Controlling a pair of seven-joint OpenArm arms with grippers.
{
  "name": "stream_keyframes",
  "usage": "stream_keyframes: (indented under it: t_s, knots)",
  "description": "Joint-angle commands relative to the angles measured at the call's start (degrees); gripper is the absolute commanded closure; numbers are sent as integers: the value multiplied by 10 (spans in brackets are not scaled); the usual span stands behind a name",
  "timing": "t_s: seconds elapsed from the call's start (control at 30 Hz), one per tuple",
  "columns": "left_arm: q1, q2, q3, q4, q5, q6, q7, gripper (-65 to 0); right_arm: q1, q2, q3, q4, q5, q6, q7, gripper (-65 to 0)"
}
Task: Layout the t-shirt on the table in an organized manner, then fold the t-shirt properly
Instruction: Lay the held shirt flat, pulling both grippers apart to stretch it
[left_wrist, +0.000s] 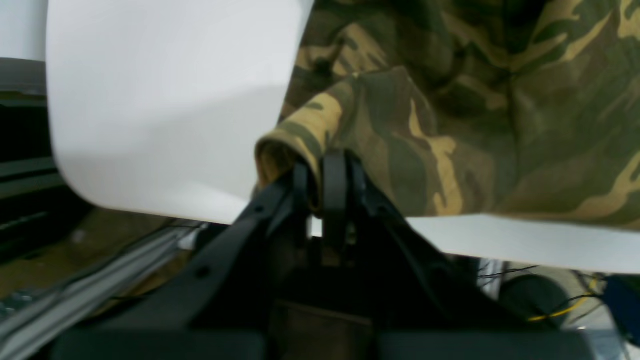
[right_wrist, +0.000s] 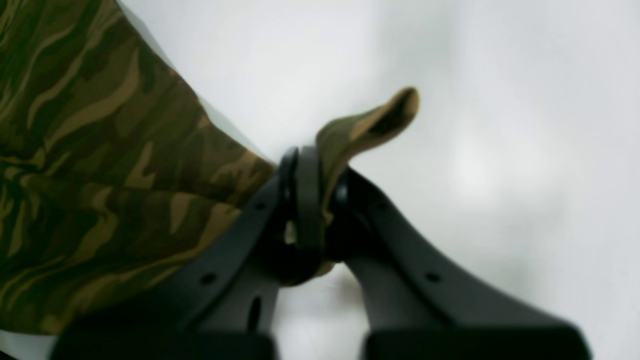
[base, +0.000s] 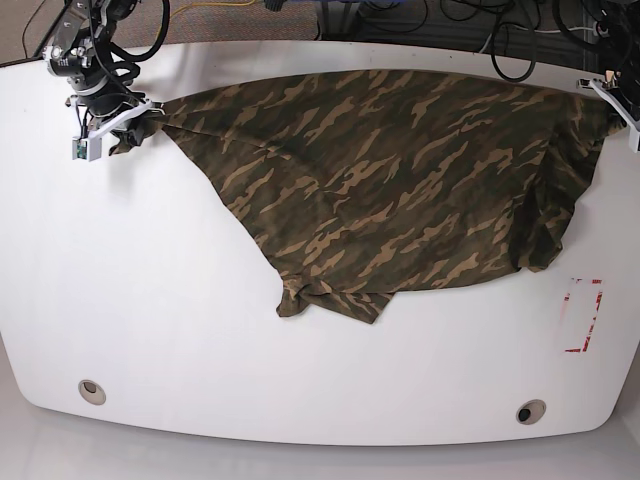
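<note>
Left gripper (left_wrist: 327, 172): we see its black jaws pinched tight on a rolled hem of the shirt (left_wrist: 450, 115), near the table (left_wrist: 165, 110) edge; in the base view it sits at 2 o'clock, mostly cut off by the frame.
Right gripper (right_wrist: 320, 190): our wrist view shows its jaws clamped on a corner of cloth, a small flap poking up past them; in the base view it is at 10 o'clock.
Shirt: camouflage cloth, stretched along the far side of the table between the two grippers, from 10 to 2 o'clock. From that taut top edge it hangs down in a rough triangle, ending in a crumpled point just below centre, toward 6 o'clock.
Table: glossy white; we see two round holes (base: 91, 390) at 7 and 5 o'clock.
Tape mark (base: 583, 316): red and white, at 4 o'clock, near the shirt but apart from it.
</note>
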Motion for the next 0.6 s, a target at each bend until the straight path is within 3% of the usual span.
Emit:
stream_keyframes:
  t_s: [0.0,0.17,0.23,0.33,0.43,0.57]
  knots:
    - [-2,-12,-4,7,-4,1,-10,0,-2,-3,4,10,7,0,12,0]
    - [-10,-13,-5,7,-3,1,-10,0,-12,-20,5,16,-8,0,12,-6]
    - [-11,-13,-5,7,-3,1,-10,0,-12,-25,5,18,-25,0,12,-36]
    - [-11,-14,-5,7,-3,1,-10,-7,-12,-45,6,20,-53,0,12,-140]
    - [-11,-14,-5,7,-3,1,-10,-79,-13,-64,7,30,-81,1,12,-241]
    - [-11,-14,-5,9,-2,1,-10,-217,-13,-88,7,51,-112,4,12,-292]
